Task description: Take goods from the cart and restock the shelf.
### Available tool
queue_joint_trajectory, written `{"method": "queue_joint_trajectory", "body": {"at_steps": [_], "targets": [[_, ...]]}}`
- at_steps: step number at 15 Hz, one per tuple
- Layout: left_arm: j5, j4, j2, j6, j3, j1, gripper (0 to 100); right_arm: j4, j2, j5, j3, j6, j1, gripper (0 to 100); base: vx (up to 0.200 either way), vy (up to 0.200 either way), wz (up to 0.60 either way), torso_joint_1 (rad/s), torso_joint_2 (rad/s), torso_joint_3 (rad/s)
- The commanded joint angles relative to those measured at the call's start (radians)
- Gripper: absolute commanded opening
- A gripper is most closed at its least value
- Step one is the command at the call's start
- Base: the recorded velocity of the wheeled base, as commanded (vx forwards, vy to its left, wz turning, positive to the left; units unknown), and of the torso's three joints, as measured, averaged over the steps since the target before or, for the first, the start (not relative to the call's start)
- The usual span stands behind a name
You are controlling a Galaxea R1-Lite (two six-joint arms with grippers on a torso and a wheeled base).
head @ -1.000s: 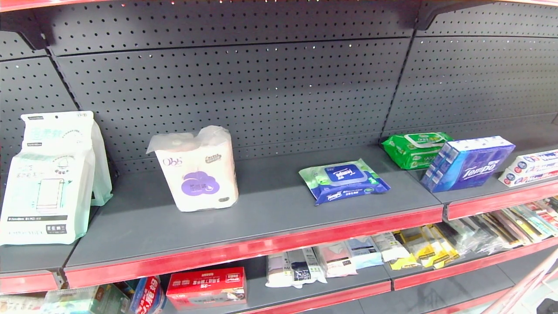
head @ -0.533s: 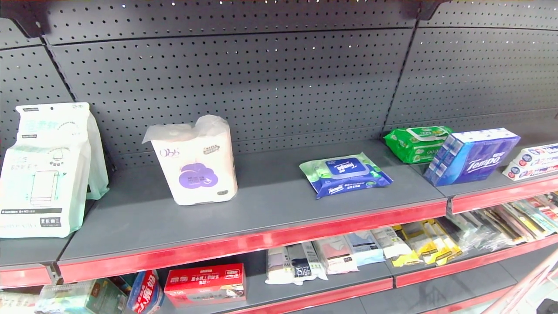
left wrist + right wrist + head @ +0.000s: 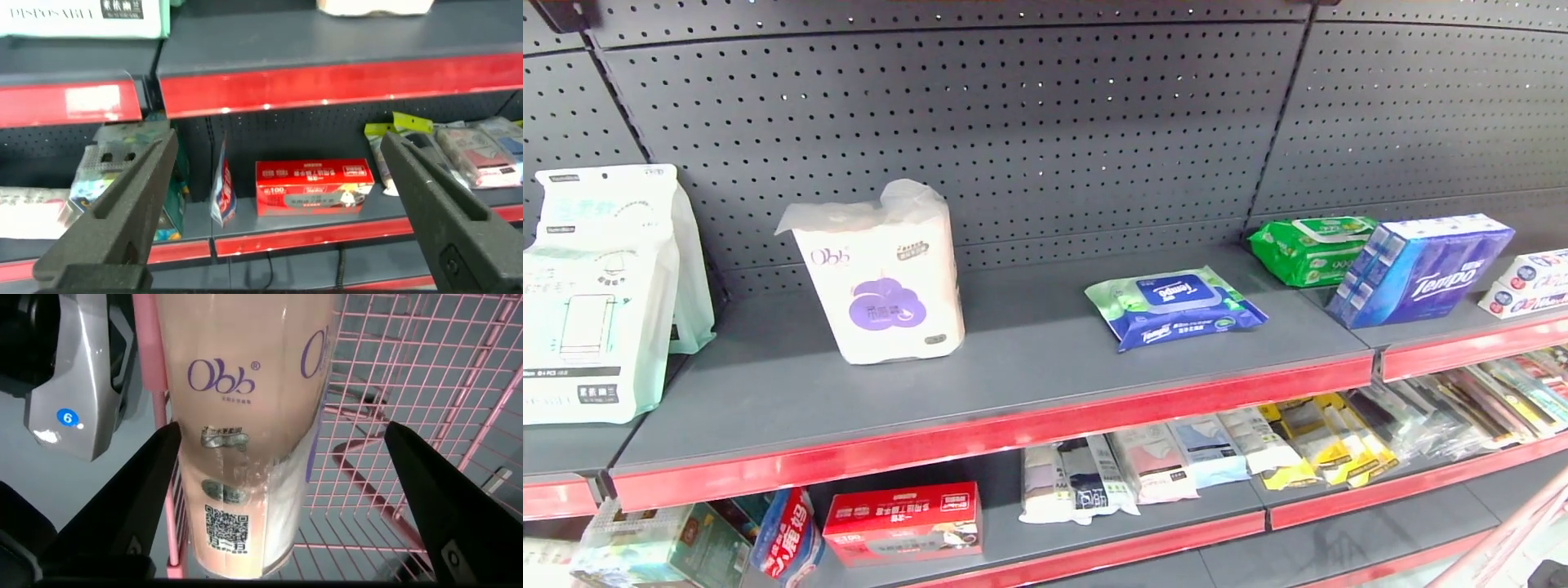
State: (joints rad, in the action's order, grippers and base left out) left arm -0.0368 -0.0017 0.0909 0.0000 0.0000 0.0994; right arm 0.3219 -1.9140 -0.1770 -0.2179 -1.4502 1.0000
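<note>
The dark shelf [image 3: 1029,367] with a red front edge carries a white roll pack with a purple mark [image 3: 878,278], a blue wipes pack [image 3: 1174,306], a green wipes pack [image 3: 1307,249] and a blue tissue block [image 3: 1421,269]. My left gripper [image 3: 278,137] is open, low in front of the lower shelf, facing a red box [image 3: 315,186]. My right gripper [image 3: 278,429] is open over the pink wire cart [image 3: 409,392]. A roll pack [image 3: 245,416] lies between its fingers, close to one finger and apart from the other.
A tall white bag [image 3: 592,302] stands at the shelf's left end and toothpaste boxes [image 3: 1531,282] at the right end. The lower shelf [image 3: 1143,547] holds the red box [image 3: 903,523] and several flat packets [image 3: 1168,465]. Bare shelf room lies between the roll pack and the blue wipes.
The whole head picture has shifted, so the camera has moved; the goods on the shelf keep their places relative to each other.
</note>
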Motion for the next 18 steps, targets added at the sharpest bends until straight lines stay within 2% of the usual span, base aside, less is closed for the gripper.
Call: {"method": "queue_joint_trajectory", "body": {"at_steps": [1, 6, 15, 18], "targets": [[0.0, -0.001, 0.001, 0.0, 0.0, 0.0, 100, 0.0, 0.003, 0.001, 0.002, -0.001, 0.0, 100, 0.0, 0.0, 0.0, -0.159, 0.36, 0.188], [0.0, 0.0, 0.001, 0.0, 0.0, 0.0, 100, 0.0, 0.003, 0.001, 0.002, -0.001, 0.0, 100, 0.0, 0.0, 0.0, -0.153, 0.36, 0.191], [0.0, -0.001, 0.001, 0.0, 0.0, 0.0, 100, 0.0, -0.049, -0.001, -0.046, 0.004, 0.0, 100, 0.0, 0.0, 0.0, -0.009, 0.02, 0.012], [0.0, 0.0, 0.001, 0.0, 0.0, 0.0, 100, 0.0, -0.128, -0.002, -0.12, 0.002, 0.0, 100, 0.0, 0.0, 0.0, 0.0, 0.0, 0.0]]}}
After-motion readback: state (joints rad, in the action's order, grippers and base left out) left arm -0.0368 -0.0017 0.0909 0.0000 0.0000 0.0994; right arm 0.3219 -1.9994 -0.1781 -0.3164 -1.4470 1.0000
